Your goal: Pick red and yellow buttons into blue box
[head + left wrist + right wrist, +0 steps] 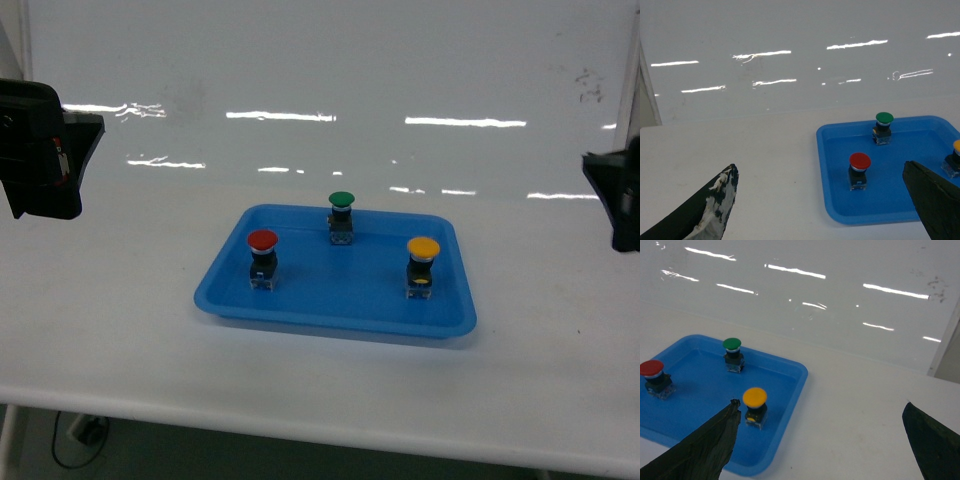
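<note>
Head view: blue tray (pixel 232 293) on the white worktop (pixel 110 320). Red button (pixel 263 258) left, yellow button (pixel 422 266) right, green button (pixel 341 217) at the back; all upright, long axis vertical, caps up. Both arms raised at the frame edges, well apart from the tray.

Left wrist view: left gripper (pixel 825 205) with fingers spread wide, empty; red button between and beyond them.

Right wrist view: right gripper (pixel 820 440) fingers apart, empty; yellow button just beside the left finger.

Judgement: descend vertically, clamp the black body beneath the cap, avoid the green one.
</note>
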{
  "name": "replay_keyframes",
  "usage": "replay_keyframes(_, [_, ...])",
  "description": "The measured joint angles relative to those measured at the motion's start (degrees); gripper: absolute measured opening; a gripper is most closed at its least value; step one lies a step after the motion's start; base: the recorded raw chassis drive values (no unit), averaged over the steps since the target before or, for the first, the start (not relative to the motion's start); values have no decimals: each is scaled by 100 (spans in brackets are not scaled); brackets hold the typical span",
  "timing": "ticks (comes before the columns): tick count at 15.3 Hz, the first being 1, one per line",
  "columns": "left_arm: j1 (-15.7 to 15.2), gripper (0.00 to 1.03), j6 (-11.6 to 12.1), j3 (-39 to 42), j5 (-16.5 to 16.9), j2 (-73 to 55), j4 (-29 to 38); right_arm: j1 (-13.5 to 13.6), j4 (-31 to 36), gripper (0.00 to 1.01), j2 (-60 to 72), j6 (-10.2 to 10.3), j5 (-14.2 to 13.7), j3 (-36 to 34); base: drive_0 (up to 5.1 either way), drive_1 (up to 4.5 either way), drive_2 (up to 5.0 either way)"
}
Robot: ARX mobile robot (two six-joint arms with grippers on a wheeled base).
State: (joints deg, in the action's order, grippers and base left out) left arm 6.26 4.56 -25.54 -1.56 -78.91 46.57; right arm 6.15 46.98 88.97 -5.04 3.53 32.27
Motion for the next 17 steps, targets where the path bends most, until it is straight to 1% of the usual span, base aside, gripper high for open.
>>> replay_keyframes(1, [0, 98, 0, 0, -2, 0, -2, 48, -57, 98, 271, -2, 98, 358, 0, 0, 0])
replay_keyframes(2, [0, 98, 0, 0, -2, 0, -2, 68, -48, 98, 400, -22, 127, 490, 0, 0, 0])
replay_keyframes(6, [0, 98, 0, 0, -2, 0, -2, 109, -208, 98, 568, -42, 138, 697, 0, 0, 0])
replay_keyframes(10, [0, 98, 0, 0, 0, 0, 0, 136, -267, 98, 800, -103, 234, 874, 0, 0, 0])
replay_keyframes(11, [0, 98, 0, 0, 0, 0, 0, 173, -496, 98, 1300, -210, 273, 1379, 0, 0, 0])
replay_keyframes(12, [0, 98, 0, 0, -2, 0, -2, 175, -896, 98, 1794, -503, 240, 1878, 0, 0, 0])
replay_keyframes(15, [0, 98, 0, 0, -2, 0, -2, 175, -765, 98, 1794, -568, 205, 1873, 0, 0, 0])
replay_keyframes(16, [0, 98, 0, 0, -2, 0, -2, 177, -553, 98, 1904, -625, 188, 1923, 0, 0, 0])
replay_keyframes(17, [0, 98, 0, 0, 0, 0, -2, 186, -345, 98, 2179, -765, 87, 2081, 0, 0, 0])
